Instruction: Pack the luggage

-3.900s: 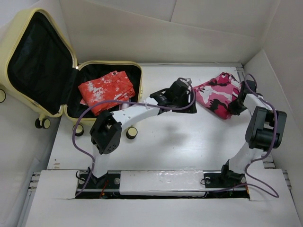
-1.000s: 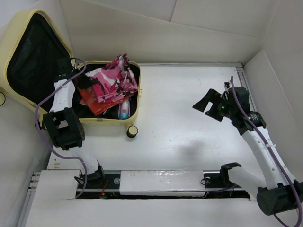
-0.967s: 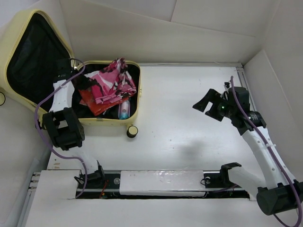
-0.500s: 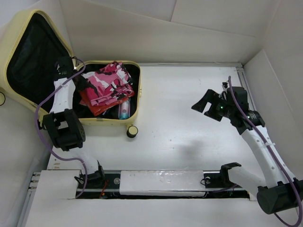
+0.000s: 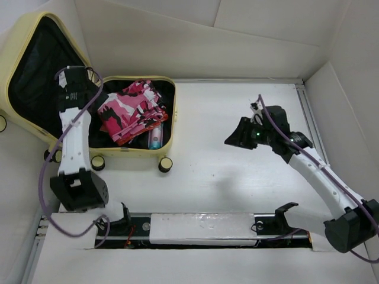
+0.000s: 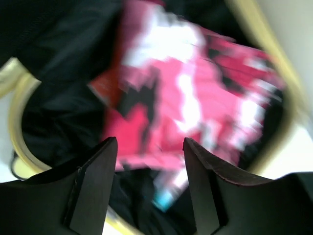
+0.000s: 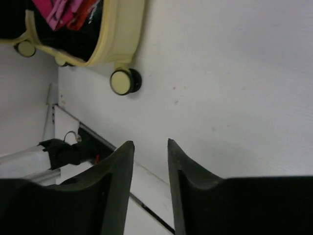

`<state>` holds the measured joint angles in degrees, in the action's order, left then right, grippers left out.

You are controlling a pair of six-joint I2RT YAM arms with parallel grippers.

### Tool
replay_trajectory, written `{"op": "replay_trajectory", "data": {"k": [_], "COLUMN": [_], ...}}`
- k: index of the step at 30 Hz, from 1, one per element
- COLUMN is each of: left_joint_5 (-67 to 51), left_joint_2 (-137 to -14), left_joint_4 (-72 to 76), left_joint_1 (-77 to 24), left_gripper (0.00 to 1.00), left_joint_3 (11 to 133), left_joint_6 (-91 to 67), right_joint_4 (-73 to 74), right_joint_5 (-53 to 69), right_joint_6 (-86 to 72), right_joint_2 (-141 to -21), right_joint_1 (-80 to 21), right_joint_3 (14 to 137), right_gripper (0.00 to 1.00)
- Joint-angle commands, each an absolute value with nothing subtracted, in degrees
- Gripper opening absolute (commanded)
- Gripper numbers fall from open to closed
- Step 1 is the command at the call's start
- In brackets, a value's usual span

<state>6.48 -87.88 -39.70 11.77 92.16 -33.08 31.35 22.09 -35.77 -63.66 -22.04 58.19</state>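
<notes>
Left gripper [image 6: 149, 147] and right gripper [image 7: 149, 147] hang spread and empty; the pink camouflage garment [image 5: 131, 109] lies in the far-left-corner luggage [image 5: 127, 152], apparently packed.

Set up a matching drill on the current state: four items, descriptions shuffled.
1 pink cloth
2 left gripper
3 right gripper
4 bottle

A open, over bare table
B on the red cloth in the luggage
C open, above the luggage
D in the luggage, beside the cloths

Pairs: 1-B, 2-C, 3-A, 4-D
</notes>
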Motion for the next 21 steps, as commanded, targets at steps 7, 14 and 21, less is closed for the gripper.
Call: {"op": "replay_trajectory", "data": {"k": [7, 14, 21], "left_joint_5": [-3.75, 11.27, 27.92], "left_joint_2": [-63.65, -62.93, -61.0], "left_joint_4": [-40.7, -44.99, -50.54], "left_joint_1": [3.87, 0.88, 2.36], "left_gripper": [0.52, 0.5, 0.54], "left_joint_3": [95.54, 108.71, 97.17], "left_joint_6": [-34.1, -33.75, -33.21], "right_joint_4": [10.48, 7.91, 18.09], "right_joint_5": [25.14, 25.58, 21.45], "right_joint_6": [-37.35, -40.25, -37.89], "right_joint_2": [-76.71, -90.09, -80.79], "right_joint_1": [-44.0, -49.92, -50.62], "right_joint_3": [73.64, 91.4, 83.87], "right_gripper": [0.0, 0.0, 0.0]}}
